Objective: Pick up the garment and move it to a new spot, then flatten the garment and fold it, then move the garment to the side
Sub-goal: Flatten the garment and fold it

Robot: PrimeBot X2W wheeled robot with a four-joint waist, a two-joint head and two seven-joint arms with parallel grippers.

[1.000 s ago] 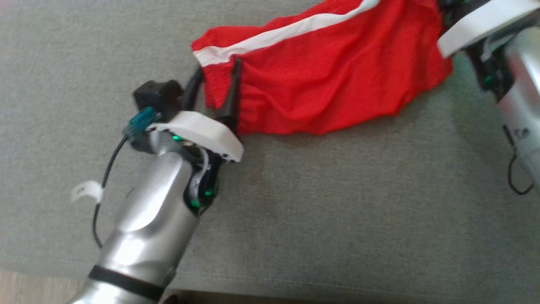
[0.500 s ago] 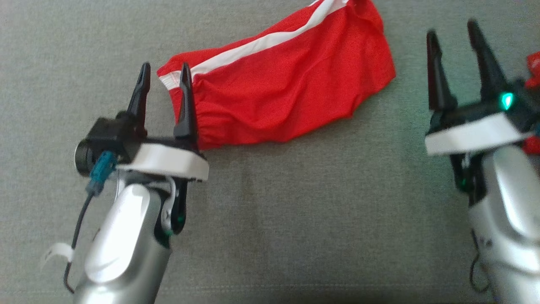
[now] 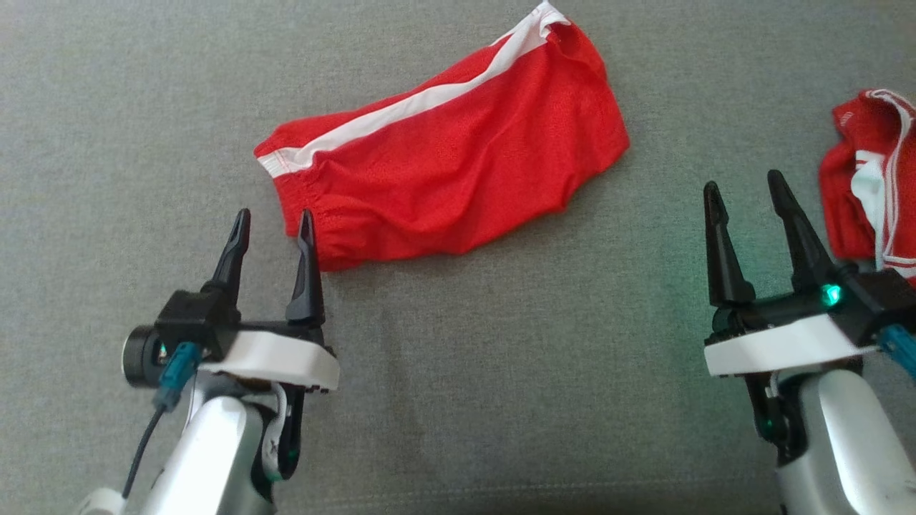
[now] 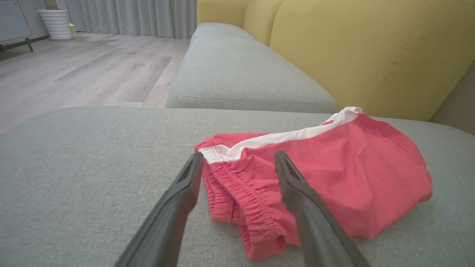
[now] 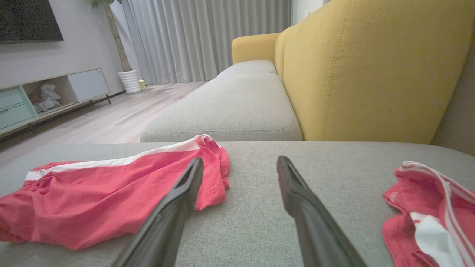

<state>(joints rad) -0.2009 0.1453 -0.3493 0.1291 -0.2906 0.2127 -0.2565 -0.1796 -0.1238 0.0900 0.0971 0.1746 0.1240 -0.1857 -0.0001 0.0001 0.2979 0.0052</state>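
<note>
A pair of red shorts with a white side stripe (image 3: 444,172) lies folded and rumpled on the grey sofa seat (image 3: 458,372); they also show in the left wrist view (image 4: 319,178) and the right wrist view (image 5: 111,193). My left gripper (image 3: 273,223) stands open just short of the shorts' elastic waistband (image 4: 237,193), touching nothing. My right gripper (image 3: 744,189) is open too, to the right of the shorts, with bare cushion between its fingers (image 5: 167,218).
A second red and white garment (image 3: 869,179) lies crumpled at the right edge, close beside my right gripper, seen also in the right wrist view (image 5: 430,215). Yellow backrest cushions (image 5: 371,70) rise behind the seat. Wooden floor (image 4: 74,70) lies beyond the sofa.
Both grippers have let go of the shorts and drawn back toward me, open. The shorts now lie free on the seat. The head camera has shifted, bringing the second garment into sight.
</note>
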